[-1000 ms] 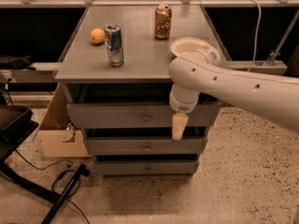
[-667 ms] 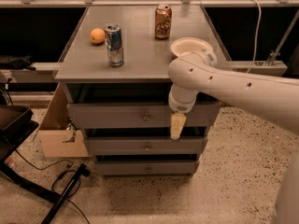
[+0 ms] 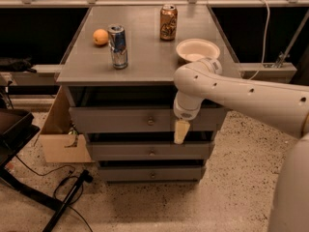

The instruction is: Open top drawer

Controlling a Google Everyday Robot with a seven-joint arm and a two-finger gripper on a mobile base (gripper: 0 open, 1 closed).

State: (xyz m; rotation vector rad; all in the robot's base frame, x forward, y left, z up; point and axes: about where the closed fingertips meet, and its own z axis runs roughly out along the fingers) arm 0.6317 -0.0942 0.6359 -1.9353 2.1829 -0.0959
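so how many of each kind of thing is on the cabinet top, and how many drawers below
cans: 2
orange: 1
bowl: 1
drawers: 3, counting the top drawer
total: 7
The hand hangs in front of the top drawer, right of its knob.

Speckled floor [image 3: 236,197] surrounds a grey counter [image 3: 145,57]; a cardboard box [image 3: 58,149] stands left of it, black cables [image 3: 66,202] lying nearby.
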